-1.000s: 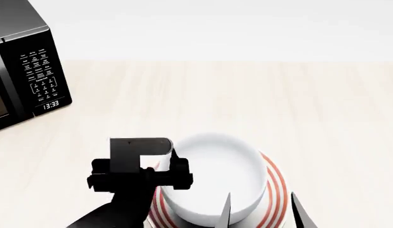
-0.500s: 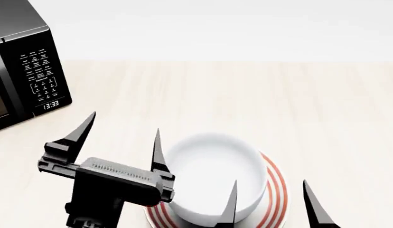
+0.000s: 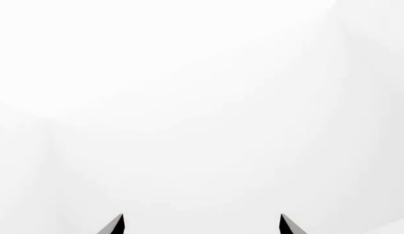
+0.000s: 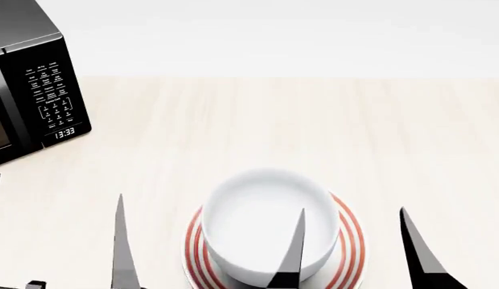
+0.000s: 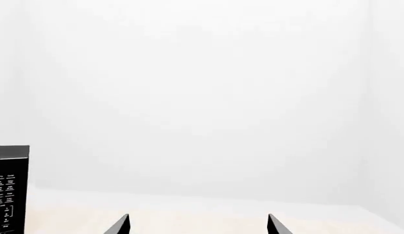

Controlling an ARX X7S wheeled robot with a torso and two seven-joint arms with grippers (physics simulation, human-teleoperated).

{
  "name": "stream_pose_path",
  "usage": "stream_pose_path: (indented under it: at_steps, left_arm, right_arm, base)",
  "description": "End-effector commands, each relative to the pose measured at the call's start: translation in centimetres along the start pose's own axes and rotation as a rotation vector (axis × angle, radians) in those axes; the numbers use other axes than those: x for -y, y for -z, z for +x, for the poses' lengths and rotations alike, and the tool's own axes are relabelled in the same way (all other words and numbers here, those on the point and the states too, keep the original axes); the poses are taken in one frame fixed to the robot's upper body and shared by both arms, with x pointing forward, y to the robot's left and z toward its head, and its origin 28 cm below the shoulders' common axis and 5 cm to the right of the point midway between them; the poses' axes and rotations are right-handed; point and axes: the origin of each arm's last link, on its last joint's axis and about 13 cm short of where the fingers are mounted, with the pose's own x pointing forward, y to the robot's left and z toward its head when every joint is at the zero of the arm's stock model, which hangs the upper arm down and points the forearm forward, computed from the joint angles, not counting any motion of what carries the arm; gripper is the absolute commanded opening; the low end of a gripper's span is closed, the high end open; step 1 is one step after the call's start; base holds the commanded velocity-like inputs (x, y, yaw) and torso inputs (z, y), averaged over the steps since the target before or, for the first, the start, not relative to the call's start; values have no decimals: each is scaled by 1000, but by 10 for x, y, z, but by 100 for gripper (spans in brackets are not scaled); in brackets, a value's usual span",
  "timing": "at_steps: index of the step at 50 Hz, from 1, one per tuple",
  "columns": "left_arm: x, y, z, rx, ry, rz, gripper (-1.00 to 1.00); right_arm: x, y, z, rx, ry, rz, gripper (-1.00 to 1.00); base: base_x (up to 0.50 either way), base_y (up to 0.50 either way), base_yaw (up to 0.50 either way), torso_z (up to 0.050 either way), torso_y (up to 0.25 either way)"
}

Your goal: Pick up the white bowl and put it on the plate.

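The white bowl [image 4: 258, 217] sits upright on the plate [image 4: 352, 232], whose red rings show around the bowl's base. My left gripper [image 4: 56, 185] is open to the left of the bowl and clear of it; one finger stands near the plate's left side and the other is cut by the picture's edge. My right gripper [image 4: 352, 209] is open too, with one finger in front of the bowl and the other right of the plate. The left wrist view shows only the left gripper [image 3: 201, 215] against blank white. In the right wrist view the right gripper [image 5: 198, 215] holds nothing.
A black microwave [image 4: 40, 78] stands at the back left of the light wooden table [image 4: 314, 132], its clock panel facing the bowl. Its edge also appears as the microwave [image 5: 10, 190] in the right wrist view. A white wall lies behind the table.
My left gripper has come off the bowl's left rim, opened and drawn back down and left in the head view. The bowl stays on the plate. The right fingers crept slightly upward.
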Motion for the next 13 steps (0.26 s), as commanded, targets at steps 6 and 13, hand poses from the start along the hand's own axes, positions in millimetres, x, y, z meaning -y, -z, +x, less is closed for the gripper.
stream_pose_path:
  at_steps: [6, 13]
  left_arm:
    - [-24, -48, -7, 192, -93, 34, 100]
    - [-31, -57, -3, 250, -107, 17, 100]
  right_arm:
    - [-1, -36, -5, 129, -3, -10, 100]
    - [-2, -48, -8, 168, -13, -12, 100]
  base:
    - [0, 0, 0, 0, 0]
    - [0, 0, 0, 0, 0]
